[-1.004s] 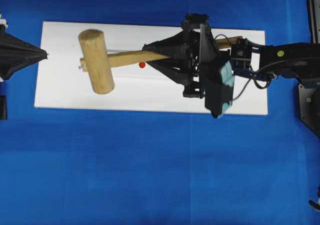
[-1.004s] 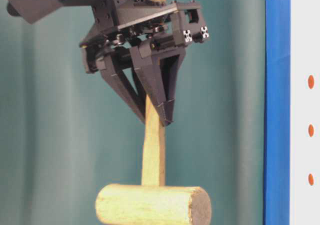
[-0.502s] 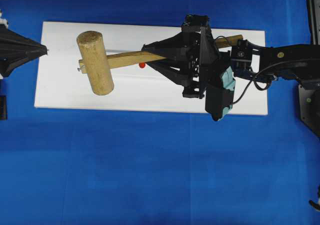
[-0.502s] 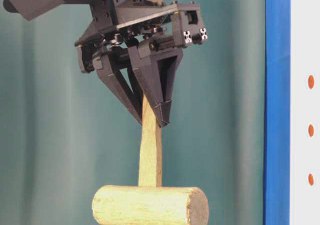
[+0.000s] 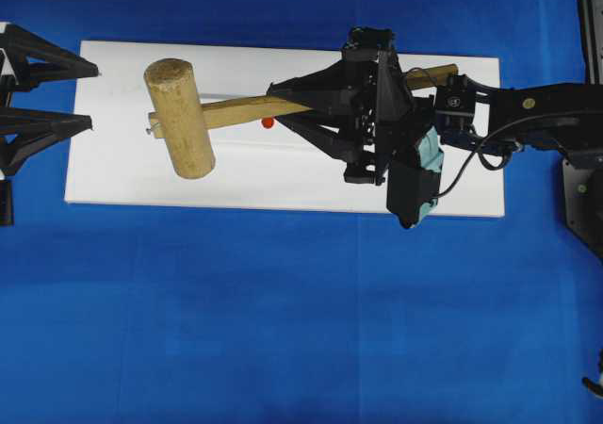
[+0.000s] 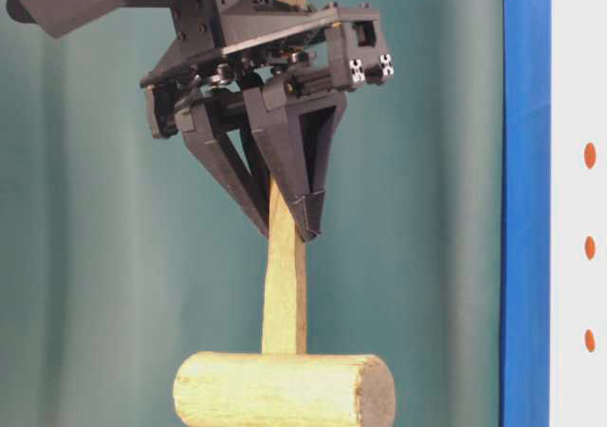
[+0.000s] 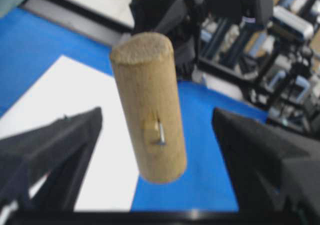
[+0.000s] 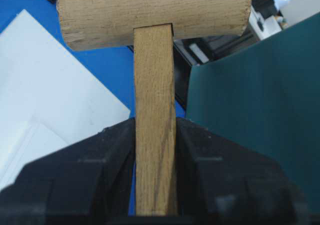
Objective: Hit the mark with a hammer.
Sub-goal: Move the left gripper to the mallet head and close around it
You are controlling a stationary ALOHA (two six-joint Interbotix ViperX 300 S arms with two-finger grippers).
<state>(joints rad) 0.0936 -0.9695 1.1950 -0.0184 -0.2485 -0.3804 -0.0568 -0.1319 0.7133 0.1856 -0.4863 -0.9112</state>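
Observation:
The hammer, a light-wood mallet, hangs in the air over the white board (image 5: 141,174). Its thick head (image 5: 179,118) (image 7: 148,105) (image 8: 150,12) is at the board's left, and the flat handle (image 5: 236,111) (image 6: 285,294) (image 8: 154,110) runs right. My right gripper (image 5: 278,106) (image 6: 285,228) (image 8: 155,130) is shut on the handle's middle. The mark, a small red dot (image 5: 268,122), shows on the board just below the handle, right of the head. My left gripper (image 5: 91,92) (image 7: 156,117) stands open at the board's left edge. It faces the head and touches nothing.
Blue cloth (image 5: 283,330) surrounds the board on all sides. The right arm (image 5: 528,113) stretches in from the right over the board's right end. A teal backdrop (image 6: 114,304) and a white strip with red dots (image 6: 590,155) show at table level.
My left gripper has opened wide from shut. The hammer's head shifted slightly down-left a second ago and has since stayed still in the right gripper.

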